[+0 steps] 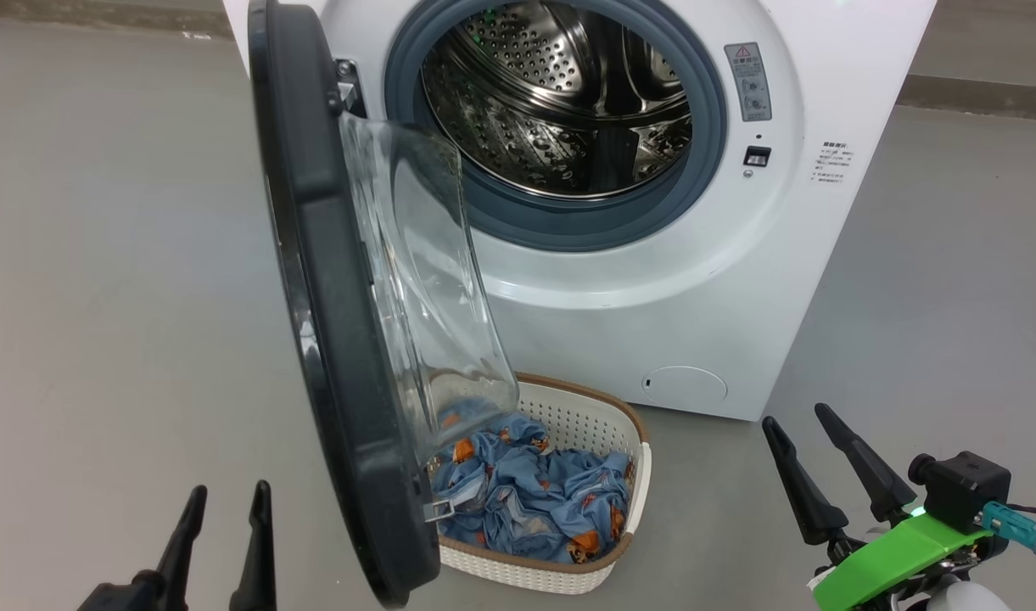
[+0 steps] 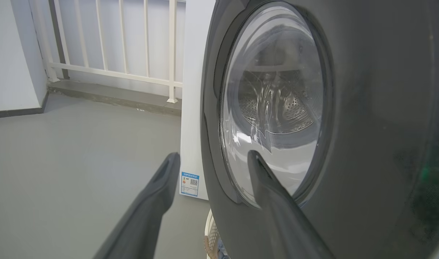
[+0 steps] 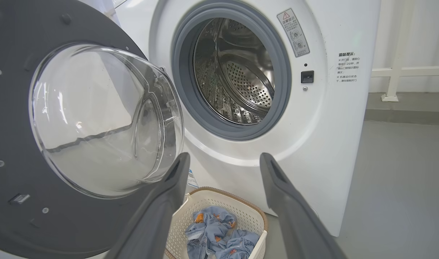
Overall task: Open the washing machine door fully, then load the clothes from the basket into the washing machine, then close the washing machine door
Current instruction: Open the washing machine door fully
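Here, washing machine door point(image 1: 331, 339) standing open, steel drum point(image 1: 560, 93) exposed; light blue clothes point(image 1: 526, 501) heaped in basket point(image 1: 534, 570) beneath it; left gripper point(image 1: 231, 488), right gripper point(image 1: 795, 416), both spread wide, holding nothing

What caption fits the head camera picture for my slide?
Washing machine door open, clothes in the basket, left gripper and right gripper open.

Place: home laundry corner, balcony-like utility space.
Appliance: white boxy front-loading washing machine point(image 1: 636, 322), grey rubber gasket, perforated steel drum, standing directly on the floor.
Floor: smooth plain grey floor point(image 1: 102, 297).
Boundary: white railing point(image 2: 172, 50) of upright bars on a low grey kerb point(image 2: 108, 95).
Wall: white wall point(image 2: 10, 54) with dark skirting.
Laundry: small cream-white perforated plastic basket point(image 1: 581, 416), brown rim, holding light blue printed clothes point(image 1: 526, 501).
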{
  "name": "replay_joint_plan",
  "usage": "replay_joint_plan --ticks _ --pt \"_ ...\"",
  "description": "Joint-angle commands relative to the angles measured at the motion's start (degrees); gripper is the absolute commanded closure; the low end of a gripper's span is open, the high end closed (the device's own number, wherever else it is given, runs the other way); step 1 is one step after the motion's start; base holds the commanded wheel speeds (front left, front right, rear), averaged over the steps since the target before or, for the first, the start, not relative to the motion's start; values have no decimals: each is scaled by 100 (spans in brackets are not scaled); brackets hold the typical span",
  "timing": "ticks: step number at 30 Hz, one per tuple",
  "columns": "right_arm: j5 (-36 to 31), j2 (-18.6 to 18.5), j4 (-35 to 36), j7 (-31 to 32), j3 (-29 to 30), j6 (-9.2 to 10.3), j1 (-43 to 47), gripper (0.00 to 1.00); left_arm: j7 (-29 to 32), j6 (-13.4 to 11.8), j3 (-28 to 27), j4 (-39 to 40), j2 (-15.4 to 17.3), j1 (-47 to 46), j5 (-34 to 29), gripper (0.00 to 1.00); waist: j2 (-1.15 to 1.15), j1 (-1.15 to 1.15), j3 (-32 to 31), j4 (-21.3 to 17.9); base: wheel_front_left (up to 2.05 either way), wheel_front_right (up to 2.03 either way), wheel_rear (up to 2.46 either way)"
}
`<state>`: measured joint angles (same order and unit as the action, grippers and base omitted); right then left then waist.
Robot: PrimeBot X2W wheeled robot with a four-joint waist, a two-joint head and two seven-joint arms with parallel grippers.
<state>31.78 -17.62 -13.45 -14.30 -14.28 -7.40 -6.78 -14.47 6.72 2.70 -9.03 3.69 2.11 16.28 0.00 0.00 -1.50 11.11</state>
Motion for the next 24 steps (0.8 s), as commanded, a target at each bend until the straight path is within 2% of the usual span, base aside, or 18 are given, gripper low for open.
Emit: replay_joint_plan --ticks 1,3,5,13,24 --pt "-82 -30 127 -70 -87 -9 -14 0 -53 -53 -211 153 61 -195 -26 42 0 0 0 -2 0 0 0" --pt "-76 -28 121 -70 -96 -9 -21 0 -53 -51 -222 161 61 -204 -25 67 0 0 2 -2 0 0 0" --pt "-68 -27 113 -70 -99 -9 -27 0 -53 -50 -239 174 61 -215 -23 100 0 0 4 1 0 0 0" --pt "-70 -11 119 -70 -74 -9 -35 0 -53 -49 -326 472 74 -304 -52 100 0 0 -3 15 0 0 0" --pt "-55 12 136 -70 -115 -9 -54 0 -53 -97 -463 1753 225 -526 -179 100 0 0 3 -24 0 0 0"
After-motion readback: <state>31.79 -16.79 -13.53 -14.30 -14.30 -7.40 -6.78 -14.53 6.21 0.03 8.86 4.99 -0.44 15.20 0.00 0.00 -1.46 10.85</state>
